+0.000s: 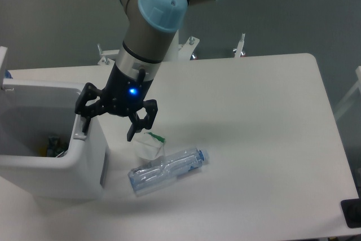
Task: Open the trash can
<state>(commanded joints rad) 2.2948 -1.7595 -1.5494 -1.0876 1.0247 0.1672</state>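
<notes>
The trash can (39, 165) is a large white boxy bin at the left edge of the table. Its top stands open and I see into it, with small colourful items (52, 142) at the bottom. A white upright piece (3, 60) at the far left edge may be its raised lid; I cannot tell. My gripper (109, 128) points down over the bin's right rim with its jaws apart and nothing between them. Its left finger (84, 119) is at the rim strip (79, 135); its right finger (137, 128) hangs outside the bin over the table.
A crushed clear plastic bottle (167, 169) with a blue cap end lies on the white table (254, 117) just right of the bin. A small clear plastic piece with a green bit (150, 144) lies under my right finger. Metal clamps (240, 46) stand at the far table edge.
</notes>
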